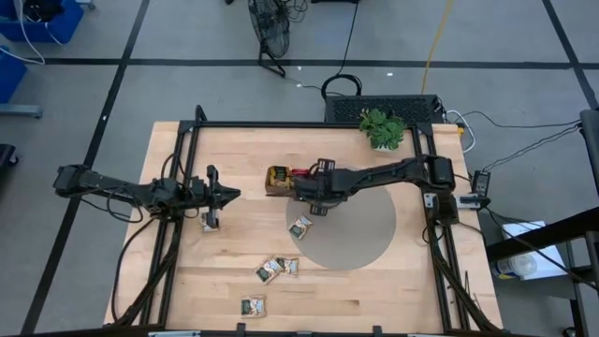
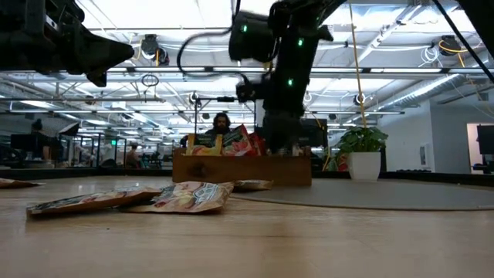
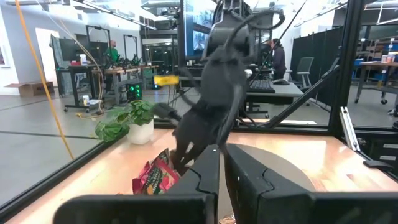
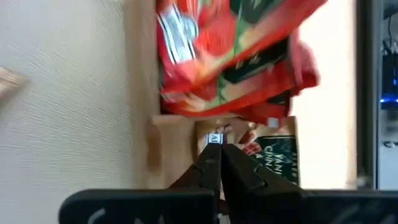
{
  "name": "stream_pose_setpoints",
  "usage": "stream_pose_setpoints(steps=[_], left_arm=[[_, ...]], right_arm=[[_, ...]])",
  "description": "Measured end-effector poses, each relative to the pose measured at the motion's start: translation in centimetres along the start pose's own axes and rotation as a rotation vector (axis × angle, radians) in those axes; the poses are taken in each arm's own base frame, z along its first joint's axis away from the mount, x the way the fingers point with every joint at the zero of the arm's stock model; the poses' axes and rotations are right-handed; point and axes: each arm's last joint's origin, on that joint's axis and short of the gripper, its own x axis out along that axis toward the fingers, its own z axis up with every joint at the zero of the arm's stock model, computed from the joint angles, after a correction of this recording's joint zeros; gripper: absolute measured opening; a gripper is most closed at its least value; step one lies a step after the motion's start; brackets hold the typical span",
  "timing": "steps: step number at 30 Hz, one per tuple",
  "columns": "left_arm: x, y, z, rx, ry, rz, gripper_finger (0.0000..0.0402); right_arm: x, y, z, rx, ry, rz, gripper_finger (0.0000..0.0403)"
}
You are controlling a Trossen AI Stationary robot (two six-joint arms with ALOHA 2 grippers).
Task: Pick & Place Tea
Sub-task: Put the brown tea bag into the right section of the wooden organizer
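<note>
So the right tool (image 1: 316, 190) is sitting over the tray (image 1: 281, 180) just above worktop (image 1: 234, 150) center, w/ its fingers pinched fully together. In the right wrist view it's nose-down over a tray compartment that has a sachet (image 4: 273, 149) lying in it, but the fingers don't look clamped on anything, so I'd guess it's between drops. The next compartment is already stuffed w/ red sachets (image 4: 230, 56), so a decent chunk of the job looks done.

Left tool (image 1: 229, 195) is out at 9 o'clock, fingers nearly closed, nothing in them afaict, just waiting above the worktop.

Still to go: one loose sachet (image 1: 300, 226) on the gray round mat (image 1: 360, 234) just at 6 o'clock of the tray, a little cluster (image 1: 277, 270) further toward 6, one more (image 1: 253, 305) near the front edge, plus one (image 1: 211, 223) right by the left tool. Call it roughly 5 or 6 left, imo past halfway. Plant (image 1: 383, 128) at 1 o'clock is out of the way.
</note>
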Motion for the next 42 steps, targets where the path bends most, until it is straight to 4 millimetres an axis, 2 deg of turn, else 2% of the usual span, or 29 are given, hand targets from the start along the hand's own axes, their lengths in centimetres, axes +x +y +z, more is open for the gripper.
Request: stream_pose_setpoints(steps=[3, 5, 8, 10, 12, 16, 21, 24, 28, 32, 42], left_arm=[[0.0, 0.0, 0.0, 0.0, 0.0, 0.0, 0.0031], [0.0, 0.0, 0.0, 0.0, 0.0, 0.0, 0.0031], [0.0, 0.0, 0.0, 0.0, 0.0, 0.0, 0.0031], [0.0, 0.0, 0.0, 0.0, 0.0, 0.0, 0.0031], [0.0, 0.0, 0.0, 0.0, 0.0, 0.0, 0.0031], [0.0, 0.0, 0.0, 0.0, 0.0, 0.0, 0.0031], [0.0, 0.0, 0.0, 0.0, -0.001, 0.0, 0.0031], [0.0, 0.0, 0.0, 0.0, 0.0, 0.0, 0.0031], [0.0, 0.0, 0.0, 0.0, 0.0, 0.0, 0.0031], [0.0, 0.0, 0.0, 0.0, -0.002, 0.0, 0.0031], [0.0, 0.0, 0.0, -0.001, -0.002, 0.0, 0.0031]], right_arm=[[-2.1, 0.2, 0.5, 0.004, -0.091, 0.022, 0.0], [-3.8, 0.6, 0.8, -0.035, -0.168, 0.099, 0.0], [-6.0, 1.8, 1.0, -0.126, -0.311, 0.351, 0.0], [-6.5, 3.3, 0.9, -0.202, -0.425, 0.525, 0.0001], [-6.3, 5.0, 0.4, -0.267, -0.504, 0.594, 0.0009], [-5.1, 7.7, -1.4, -0.377, -0.565, 0.538, 0.0058], [-3.9, 9.4, -3.2, -0.44, -0.602, 0.332, 0.0139], [-3.2, 10.0, -3.6, -0.422, -0.635, 0.334, 0.0167], [-2.3, 11.0, -3.8, -0.426, -0.633, 0.343, 0.0174], [-1.9, 11.5, -3.7, -0.442, -0.652, 0.339, 0.0165], [-0.5, 11.1, -3.5, -0.421, -0.62, 0.331, 0.0154]])
